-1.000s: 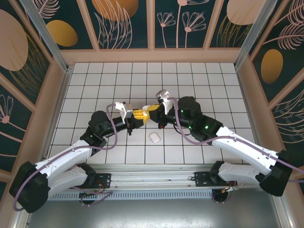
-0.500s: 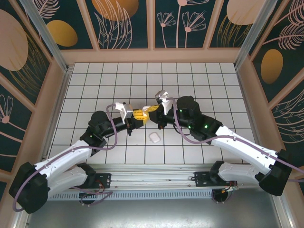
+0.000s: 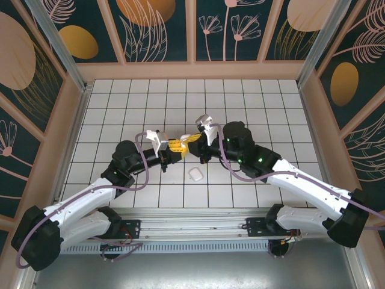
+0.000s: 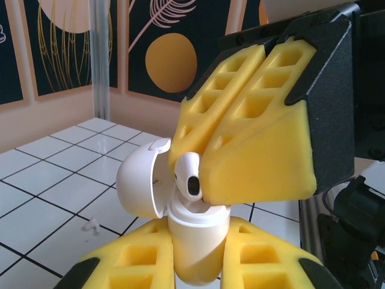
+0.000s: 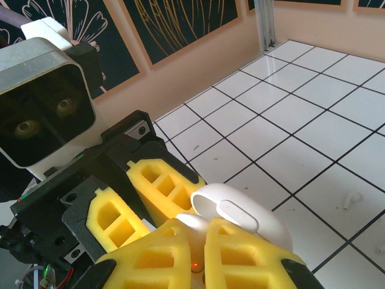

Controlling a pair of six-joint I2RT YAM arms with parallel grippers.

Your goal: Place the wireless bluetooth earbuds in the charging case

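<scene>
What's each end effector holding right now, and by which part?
Left end effector: open charging case, by its lower body. Right end effector: earbud, pinched at its top.

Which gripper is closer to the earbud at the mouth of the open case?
Right. The right gripper pinches the earbud itself; the left gripper clamps the open case, just below it.

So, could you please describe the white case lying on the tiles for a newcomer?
On the tiled table, find where the left gripper and right gripper meet in the middle. The white case lies just nearer the arm bases than that spot. Unlike the other case, held open in the left gripper with an earbud at its mouth, it lies alone, untouched.
</scene>
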